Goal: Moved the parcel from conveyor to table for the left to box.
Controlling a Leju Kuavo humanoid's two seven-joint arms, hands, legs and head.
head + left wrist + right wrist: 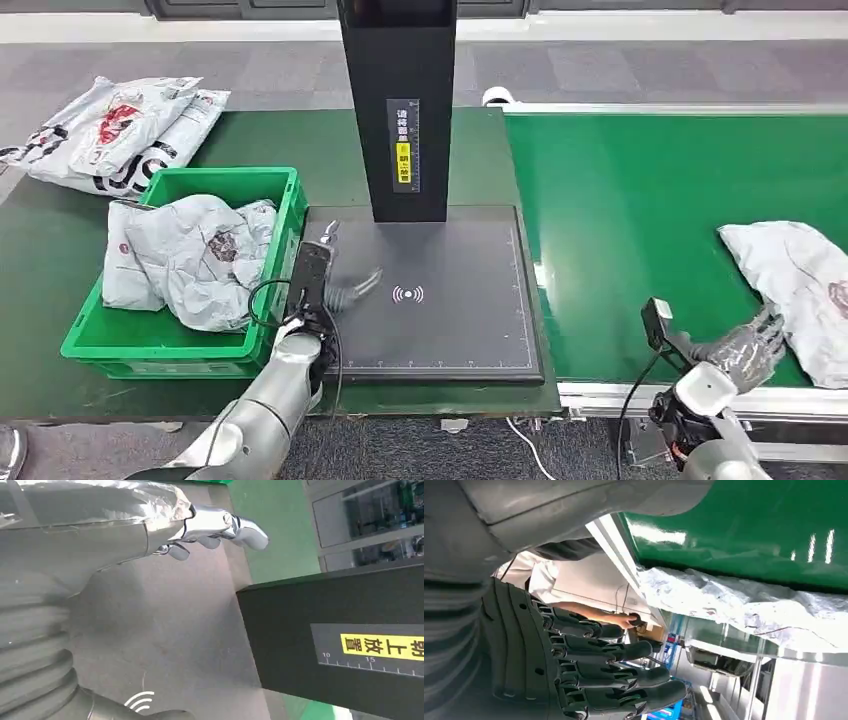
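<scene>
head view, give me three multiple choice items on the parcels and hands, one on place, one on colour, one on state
1. Where does the parcel nearest the right hand lie?
A. on the green conveyor belt
B. in the green crate
C. on the black scanner plate

2. What colour is the crate holding the grey parcels?
A. blue
B. green
C. yellow

3. What is the left hand doing?
A. gripping a parcel
B. pressing the black column
C. hovering empty over the scanner plate

Answers:
1 A: the parcel rests on the conveyor belt at the right edge, beside the right hand.
2 B: the crate's walls are bright green.
3 C: its fingers are spread above the plate with nothing in them.
</scene>
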